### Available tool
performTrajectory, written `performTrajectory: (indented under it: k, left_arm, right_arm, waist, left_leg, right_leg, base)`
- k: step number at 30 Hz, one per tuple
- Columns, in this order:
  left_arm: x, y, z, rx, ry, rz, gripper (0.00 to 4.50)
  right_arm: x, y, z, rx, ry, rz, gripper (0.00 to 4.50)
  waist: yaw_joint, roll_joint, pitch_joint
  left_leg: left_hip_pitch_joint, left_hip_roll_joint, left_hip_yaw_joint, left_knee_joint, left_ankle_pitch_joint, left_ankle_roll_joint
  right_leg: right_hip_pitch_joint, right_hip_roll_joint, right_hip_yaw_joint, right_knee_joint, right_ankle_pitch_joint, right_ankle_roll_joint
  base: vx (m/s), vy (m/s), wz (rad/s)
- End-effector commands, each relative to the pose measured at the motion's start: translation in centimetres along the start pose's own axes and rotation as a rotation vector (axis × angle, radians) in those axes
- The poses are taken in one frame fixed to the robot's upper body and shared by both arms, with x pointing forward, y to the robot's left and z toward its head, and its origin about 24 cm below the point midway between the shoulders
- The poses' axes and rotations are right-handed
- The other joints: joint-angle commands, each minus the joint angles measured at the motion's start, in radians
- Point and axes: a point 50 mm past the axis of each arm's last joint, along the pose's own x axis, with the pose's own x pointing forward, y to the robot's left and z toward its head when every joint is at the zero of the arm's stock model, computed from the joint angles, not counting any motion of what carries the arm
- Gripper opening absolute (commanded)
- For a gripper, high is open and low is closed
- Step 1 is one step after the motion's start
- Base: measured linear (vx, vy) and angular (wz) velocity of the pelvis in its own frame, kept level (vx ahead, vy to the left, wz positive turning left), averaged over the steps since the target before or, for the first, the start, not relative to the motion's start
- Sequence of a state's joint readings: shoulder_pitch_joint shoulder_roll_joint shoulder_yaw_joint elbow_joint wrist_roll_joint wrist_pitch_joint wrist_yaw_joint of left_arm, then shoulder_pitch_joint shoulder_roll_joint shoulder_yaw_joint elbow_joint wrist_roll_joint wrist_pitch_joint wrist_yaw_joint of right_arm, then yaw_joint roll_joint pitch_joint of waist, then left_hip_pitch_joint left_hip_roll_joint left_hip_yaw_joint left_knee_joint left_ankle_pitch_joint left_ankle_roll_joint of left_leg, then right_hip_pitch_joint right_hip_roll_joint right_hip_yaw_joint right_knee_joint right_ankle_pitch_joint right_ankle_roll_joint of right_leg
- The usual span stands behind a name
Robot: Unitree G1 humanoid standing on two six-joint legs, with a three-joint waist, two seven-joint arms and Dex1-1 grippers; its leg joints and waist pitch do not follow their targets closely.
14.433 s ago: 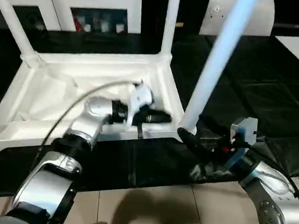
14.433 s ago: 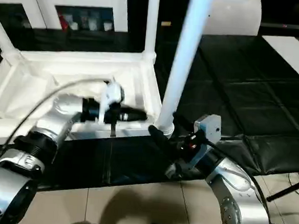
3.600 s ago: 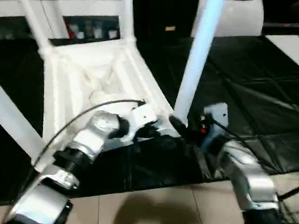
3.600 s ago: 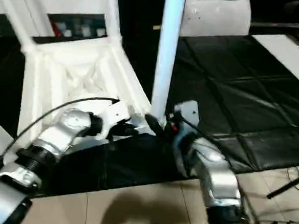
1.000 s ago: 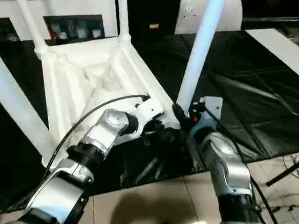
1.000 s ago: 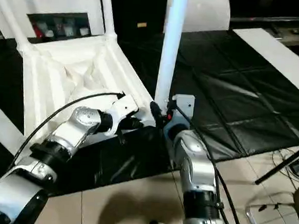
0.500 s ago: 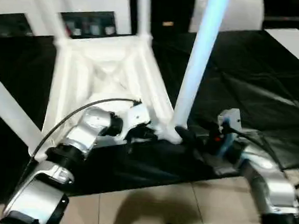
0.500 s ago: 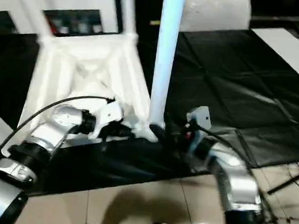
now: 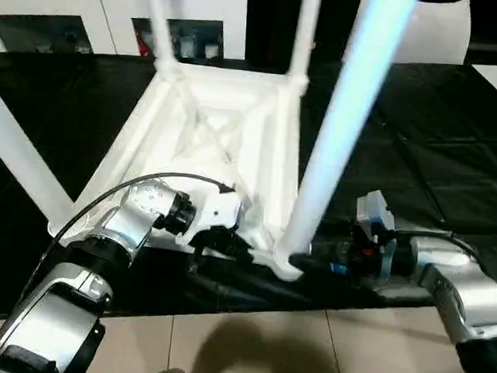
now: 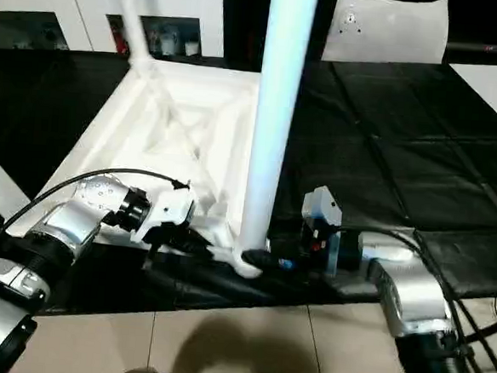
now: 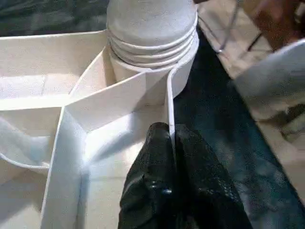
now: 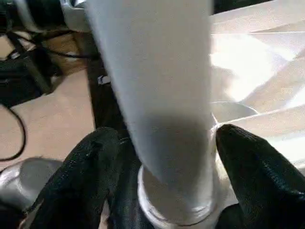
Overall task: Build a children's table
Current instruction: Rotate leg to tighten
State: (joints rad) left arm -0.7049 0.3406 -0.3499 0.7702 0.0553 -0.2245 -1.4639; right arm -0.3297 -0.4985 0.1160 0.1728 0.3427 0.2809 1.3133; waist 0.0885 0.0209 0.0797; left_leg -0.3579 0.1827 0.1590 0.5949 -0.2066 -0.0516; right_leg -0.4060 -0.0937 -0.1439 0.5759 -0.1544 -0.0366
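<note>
A white plastic children's table lies upside down on a black-covered work table, its ribbed underside facing up. Its legs stand up from the round corner sockets; the nearest leg rises tall out of the corner closest to the robot, and others rise at the far corners and at the left.

The left pincer is closed on the thin upright rim of the tabletop, just beside the near corner socket. In the left wrist view its two black fingers press together with the white edge wall pinched between them, and the threaded base of the near leg sits in its socket directly beyond the fingertips. In the head views this pincer reaches in from the left, low against the table's near edge.

The right pincer comes in from the right low over the work table, pointing toward the same corner. In the right wrist view its two black fingers stand wide apart, one on each side of the near leg's base, right above the socket. Whether the fingers press on the leg or merely flank it cannot be told.

So both pincers meet at the table's near corner: the left on the rim, the right around the foot of the leg.

Behind the table stand white cabinets with glass doors, and a flat white panel leans at the far right.
</note>
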Motion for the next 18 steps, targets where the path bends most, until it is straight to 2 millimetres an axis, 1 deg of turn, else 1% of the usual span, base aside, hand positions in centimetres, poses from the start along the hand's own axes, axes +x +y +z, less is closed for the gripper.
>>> performTrajectory:
  k: [1, 3, 5, 6, 7, 8, 9, 10, 11, 12, 13, 14, 17, 18]
  left_arm:
    - [0.69, -0.21, 0.67, 0.064, 0.031, -0.107, 0.00]
    - [0.70, -0.20, 0.72, 0.070, 0.033, -0.116, 0.00]
    - [0.76, -0.18, 0.84, 0.080, 0.035, -0.134, 0.00]
    - [0.83, -0.14, 0.94, 0.087, 0.035, -0.141, 0.00]
    - [0.83, -0.14, 0.94, 0.087, 0.035, -0.141, 0.00]
    - [0.89, -0.10, 1.02, 0.092, 0.035, -0.148, 0.00]
    - [0.89, -0.10, 1.02, 0.092, 0.036, -0.148, 0.00]
    - [0.94, -0.08, 1.08, 0.096, 0.036, -0.154, 0.00]
    - [0.98, -0.06, 1.12, 0.100, 0.037, -0.160, 0.00]
    - [0.98, -0.06, 1.12, 0.100, 0.037, -0.160, 0.00]
    - [0.99, -0.05, 1.14, 0.102, 0.038, -0.165, 0.00]
    - [0.99, -0.06, 1.14, 0.104, 0.039, -0.170, 0.00]
    - [0.96, -0.06, 1.10, 0.107, 0.044, -0.175, 0.00]
    - [0.95, -0.04, 1.07, 0.108, 0.046, -0.174, 0.00]
  right_arm:
    - [0.08, -0.04, 0.36, -0.019, 0.019, 0.043, 3.22]
    - [0.15, -0.05, 0.37, -0.021, 0.024, 0.054, 2.95]
    - [0.27, -0.05, 0.34, -0.023, 0.032, 0.073, 2.87]
    - [0.35, 0.00, 0.31, -0.021, 0.035, 0.087, 2.75]
    - [0.35, 0.00, 0.31, -0.021, 0.035, 0.087, 2.61]
    - [0.41, 0.02, 0.27, -0.018, 0.037, 0.102, 2.61]
    - [0.41, 0.03, 0.27, -0.018, 0.037, 0.104, 2.42]
    - [0.47, 0.09, 0.23, -0.014, 0.040, 0.118, 2.42]
    - [0.54, 0.16, 0.20, -0.009, 0.042, 0.133, 2.38]
    - [0.54, 0.16, 0.20, -0.009, 0.042, 0.133, 2.31]
    - [0.59, 0.22, 0.17, -0.006, 0.043, 0.143, 2.13]
    - [0.68, 0.30, 0.13, -0.001, 0.045, 0.156, 2.11]
    - [0.84, 0.46, 0.04, 0.008, 0.045, 0.173, 2.04]
    - [0.89, 0.49, 0.01, 0.010, 0.045, 0.178, 2.03]
  waist:
    - [-0.003, -0.019, -0.078]
    - [-0.001, -0.020, -0.079]
    - [0.001, -0.021, -0.079]
    - [0.000, -0.025, -0.077]
    - [0.001, -0.025, -0.077]
    - [0.001, -0.024, -0.077]
    - [0.001, -0.026, -0.077]
    - [0.001, -0.029, -0.076]
    - [0.002, -0.028, -0.076]
    - [0.001, -0.029, -0.076]
    - [0.003, -0.029, -0.077]
    - [0.002, -0.029, -0.076]
    - [0.004, -0.030, -0.074]
    - [0.004, -0.028, -0.073]
  left_leg:
    - [0.001, 0.055, -0.002, -0.062, -0.069, 0.116]
    - [0.003, 0.057, -0.003, -0.062, -0.066, 0.115]
    - [0.002, 0.056, -0.003, -0.062, -0.066, 0.111]
    - [-0.001, 0.054, -0.002, -0.062, -0.069, 0.112]
    - [0.000, 0.054, -0.003, -0.062, -0.073, 0.111]
    - [0.000, 0.053, -0.002, -0.062, -0.075, 0.109]
    - [0.001, 0.054, -0.003, -0.063, -0.076, 0.106]
    - [0.000, 0.054, -0.002, -0.063, -0.077, 0.105]
    - [0.002, 0.055, -0.003, -0.063, -0.074, 0.103]
    - [0.002, 0.055, -0.003, -0.063, -0.072, 0.105]
    - [0.002, 0.056, -0.003, -0.063, -0.068, 0.107]
    - [0.001, 0.057, -0.003, -0.063, -0.067, 0.111]
    - [0.001, 0.055, -0.003, -0.063, -0.078, 0.107]
    - [0.000, 0.055, -0.003, -0.064, -0.079, 0.105]
  right_leg:
    - [0.065, -0.075, 0.071, -0.063, -0.279, -0.162]
    - [0.065, -0.075, 0.071, -0.060, -0.256, -0.171]
    - [0.067, -0.075, 0.071, -0.059, -0.252, -0.173]
    - [0.067, -0.074, 0.071, -0.059, -0.257, -0.171]
    - [0.068, -0.075, 0.070, -0.061, -0.266, -0.169]
    - [0.067, -0.075, 0.070, -0.063, -0.274, -0.166]
    - [0.067, -0.075, 0.070, -0.063, -0.276, -0.166]
    - [0.068, -0.074, 0.070, -0.063, -0.276, -0.165]
    - [0.068, -0.075, 0.070, -0.062, -0.276, -0.164]
    - [0.067, -0.075, 0.071, -0.063, -0.271, -0.166]
    - [0.067, -0.075, 0.071, -0.060, -0.256, -0.171]
    - [0.067, -0.075, 0.071, -0.059, -0.246, -0.175]
    - [0.068, -0.075, 0.070, -0.062, -0.263, -0.172]
    - [0.068, -0.075, 0.070, -0.063, -0.271, -0.169]
  base:
    - [0.000, 0.000, 0.00]
    - [0.000, 0.000, 0.00]
    - [0.000, 0.000, 0.00]
    - [0.000, 0.000, 0.00]
    - [0.000, 0.000, 0.00]
    - [0.000, 0.000, 0.00]
    - [0.000, 0.000, 0.00]
    - [0.000, 0.000, 0.00]
    - [0.000, 0.000, 0.00]
    - [0.000, 0.000, 0.00]
    - [0.000, 0.000, 0.00]
    - [0.000, 0.000, 0.00]
    - [0.000, 0.000, 0.00]
    - [0.000, 0.000, 0.00]
